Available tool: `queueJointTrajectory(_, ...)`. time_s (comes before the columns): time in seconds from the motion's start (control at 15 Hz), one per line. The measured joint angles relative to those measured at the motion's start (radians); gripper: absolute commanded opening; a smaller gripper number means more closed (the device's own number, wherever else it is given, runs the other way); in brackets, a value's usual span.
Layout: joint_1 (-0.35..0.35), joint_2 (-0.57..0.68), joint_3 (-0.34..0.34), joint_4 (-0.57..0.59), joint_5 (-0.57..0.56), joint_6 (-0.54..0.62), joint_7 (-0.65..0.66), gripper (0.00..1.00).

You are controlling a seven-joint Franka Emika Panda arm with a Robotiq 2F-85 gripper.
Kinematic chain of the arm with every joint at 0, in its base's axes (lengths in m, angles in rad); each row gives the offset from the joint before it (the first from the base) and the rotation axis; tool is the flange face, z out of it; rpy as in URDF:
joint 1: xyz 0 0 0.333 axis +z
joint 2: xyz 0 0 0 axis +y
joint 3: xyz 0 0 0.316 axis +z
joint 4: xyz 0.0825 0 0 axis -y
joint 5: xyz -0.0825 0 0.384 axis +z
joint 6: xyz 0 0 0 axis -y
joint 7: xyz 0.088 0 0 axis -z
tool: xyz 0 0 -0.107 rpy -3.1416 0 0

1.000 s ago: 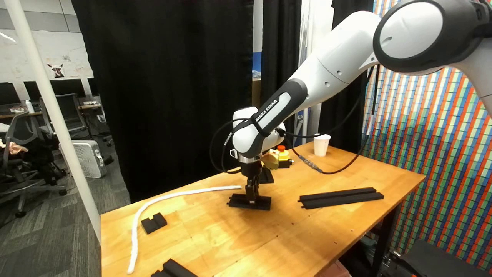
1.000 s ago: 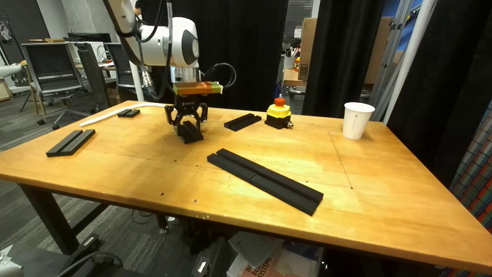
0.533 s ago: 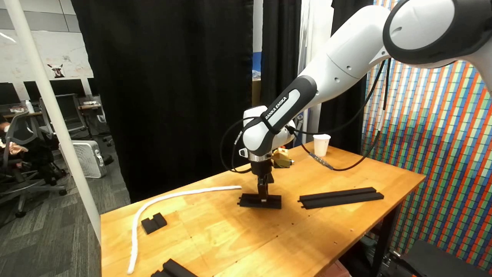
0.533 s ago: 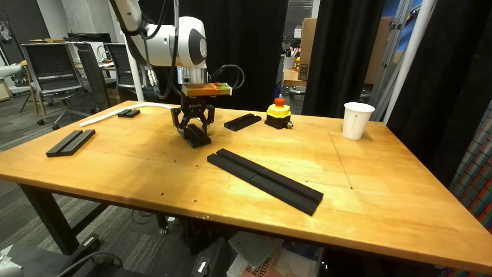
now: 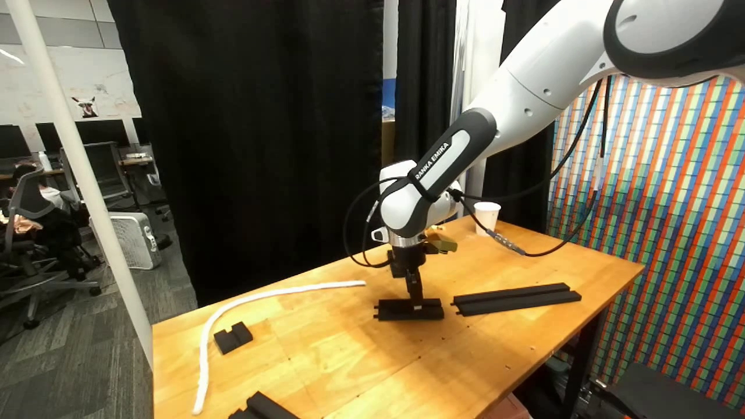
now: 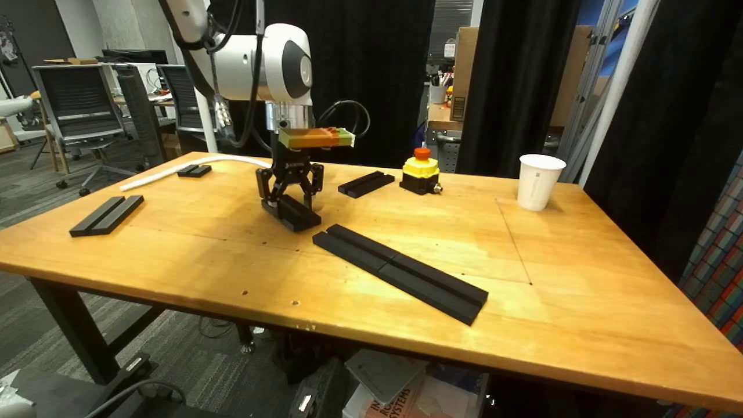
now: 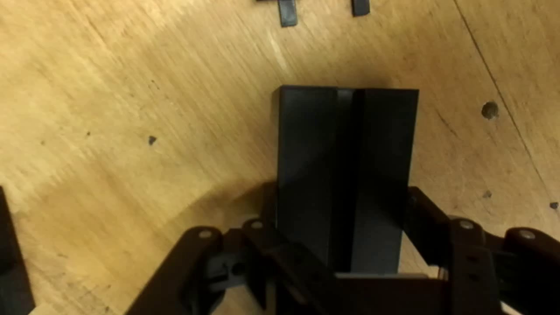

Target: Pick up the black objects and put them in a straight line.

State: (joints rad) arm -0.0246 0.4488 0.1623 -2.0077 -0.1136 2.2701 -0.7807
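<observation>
Your gripper (image 6: 290,205) is clamped on a black bar (image 7: 345,175), jaws against its long sides, both ends jutting past.

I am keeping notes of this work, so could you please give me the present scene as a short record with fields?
Hand: closed on one grooved black bar
Joined strip: two bars set end to end
Gap: visible in the wrist view, between this bar and the strip's pegs
Bar touching table: cannot tell
Loose black pieces: grooved piece near the button box; second grooved piece; short block
Other things: white paper cup, upright; white tube
</observation>
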Motion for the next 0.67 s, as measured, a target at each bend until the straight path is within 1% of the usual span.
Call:
queueJointTrajectory(0.33,-0.002,-0.027,-0.015,-0.043,-0.005,0.001,-0.049,0.46)
queueJointTrajectory(0.67,-0.003,-0.035,-0.030,-0.057,-0.029,0.001,-0.100,0.46)
